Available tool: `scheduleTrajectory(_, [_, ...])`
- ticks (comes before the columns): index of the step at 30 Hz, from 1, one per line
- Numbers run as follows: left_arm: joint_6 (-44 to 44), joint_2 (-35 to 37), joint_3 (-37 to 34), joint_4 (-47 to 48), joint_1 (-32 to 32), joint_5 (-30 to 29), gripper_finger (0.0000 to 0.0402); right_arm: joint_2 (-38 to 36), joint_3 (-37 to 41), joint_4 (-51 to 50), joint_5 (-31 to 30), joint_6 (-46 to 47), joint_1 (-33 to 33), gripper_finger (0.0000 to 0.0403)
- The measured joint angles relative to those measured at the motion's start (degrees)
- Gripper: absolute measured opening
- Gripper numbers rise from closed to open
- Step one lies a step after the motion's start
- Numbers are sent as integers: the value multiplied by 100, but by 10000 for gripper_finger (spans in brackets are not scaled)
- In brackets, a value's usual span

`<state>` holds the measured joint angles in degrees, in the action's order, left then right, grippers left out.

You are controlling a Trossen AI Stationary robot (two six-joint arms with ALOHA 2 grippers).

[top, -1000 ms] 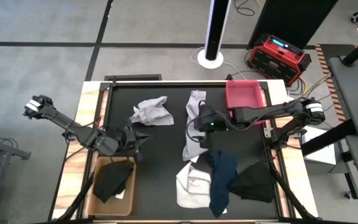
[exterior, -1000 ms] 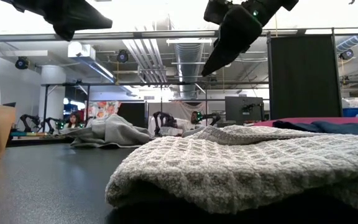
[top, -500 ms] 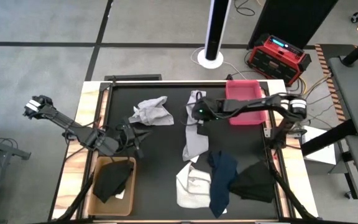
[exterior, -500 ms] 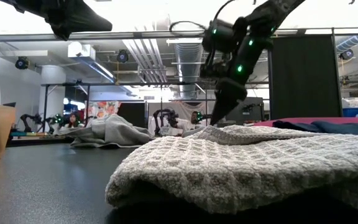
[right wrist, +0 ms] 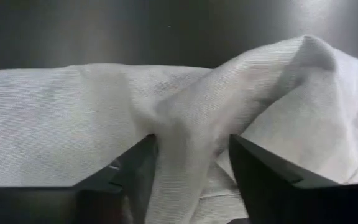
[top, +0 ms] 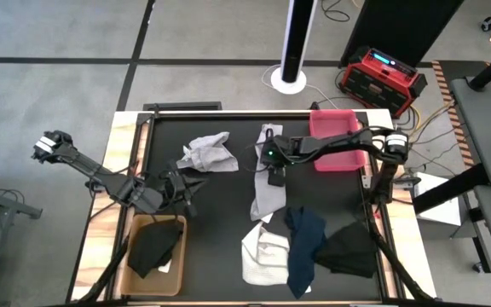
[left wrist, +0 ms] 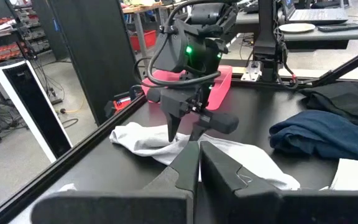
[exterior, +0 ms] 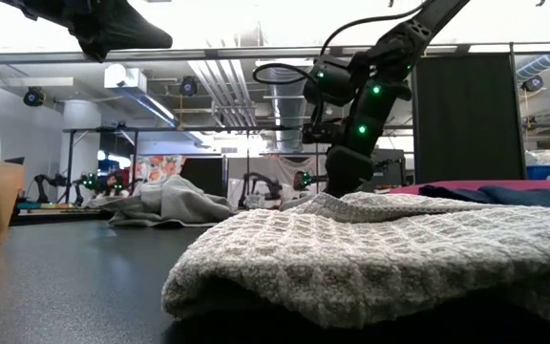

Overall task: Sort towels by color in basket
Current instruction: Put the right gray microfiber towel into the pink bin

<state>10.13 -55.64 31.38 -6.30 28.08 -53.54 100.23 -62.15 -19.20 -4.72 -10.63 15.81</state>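
My right gripper (top: pixel 273 168) points down, open, on the long white towel (top: pixel 267 192) that lies flat mid-table; the left wrist view shows this gripper (left wrist: pixel 184 132) at the towel's far part. My left gripper (top: pixel 187 183) is shut and holds nothing, hovering above the table beside the tan basket (top: pixel 135 271), which holds a black towel (top: pixel 154 247). A crumpled light grey towel (top: pixel 207 152) lies at the far left. A white waffle towel (top: pixel 261 249), a navy blue towel (top: pixel 305 243) and a black towel (top: pixel 348 249) lie at the near edge. My right gripper comes from above, pointing down, with its open fingers (right wrist: pixel 129 171) astride a raised fold (right wrist: pixel 188 124) in the far part of the long white towel. The fold stands between the two fingers, and the fingertips reach the cloth. The towel lies on the table, slack.
A red bin (top: pixel 337 128) stands at the far right edge of the table, close to my right arm. Bare black tabletop (top: pixel 220 222) lies between the basket and the near towels. The waffle towel (exterior: pixel 370 258) fills the low view's foreground.
My right gripper has swung toward the far edge, tipped from a slant to pointing down, and come down onto the long white towel. The towels have stayed where they were.
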Motion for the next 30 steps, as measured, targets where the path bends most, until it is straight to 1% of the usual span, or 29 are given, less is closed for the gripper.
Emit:
scheduleTrajectory(4, [0,0,0,-1,0,0,0,52,7,48,69,-10,13,113])
scheduleTrajectory(8, [0,0,-2,-3,0,0,0,74,9,131,69,-105,11,26])
scheduleTrajectory(9, [12,0,-2,-5,0,1,0,71,9,137,69,-109,11,19])
scheduleTrajectory(12, [83,0,-2,-52,0,4,0,-80,7,-74,65,-98,11,11])
scheduleTrajectory(14, [104,0,-2,-104,0,6,0,-350,-6,-271,39,-91,9,9])
scheduleTrajectory(23, [24,-159,72,-149,-7,11,0,-2085,53,-250,14,-211,-35,8])
scheduleTrajectory(26, [20,-246,76,-376,-22,11,0,-2609,80,-105,-16,-324,-100,8])
scheduleTrajectory(28, [-50,-311,76,-507,-34,145,0,-2870,139,40,-57,-417,-182,8])
scheduleTrajectory(30, [-169,-357,76,-719,-81,435,0,-3124,225,160,-229,-490,-294,8])
